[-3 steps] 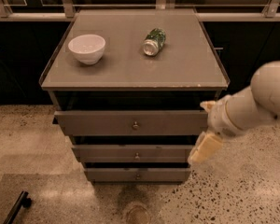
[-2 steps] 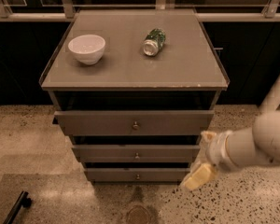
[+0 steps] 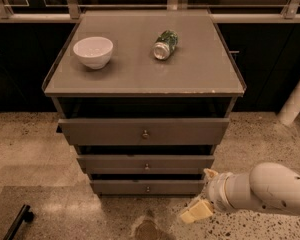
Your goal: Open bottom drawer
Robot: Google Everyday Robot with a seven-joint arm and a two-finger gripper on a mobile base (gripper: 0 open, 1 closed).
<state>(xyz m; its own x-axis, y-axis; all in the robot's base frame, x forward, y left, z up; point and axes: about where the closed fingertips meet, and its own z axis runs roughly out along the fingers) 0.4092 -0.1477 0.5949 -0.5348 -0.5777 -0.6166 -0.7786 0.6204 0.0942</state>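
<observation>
My fingers (image 3: 196, 213) hang low over the speckled floor (image 3: 260, 134), spread apart and holding nothing, just beside the right end of the bottom drawer (image 3: 120, 186). That drawer is the lowest of three grey-brown fronts, and its small round knob (image 3: 147, 188) sits at the middle, well left of me and untouched. One fingertip points up near the drawer's right corner, the other down toward the floor. On the worktop (image 3: 140, 79) above stand a white bowl (image 3: 93, 51) and a green can (image 3: 165, 44) lying on its side.
</observation>
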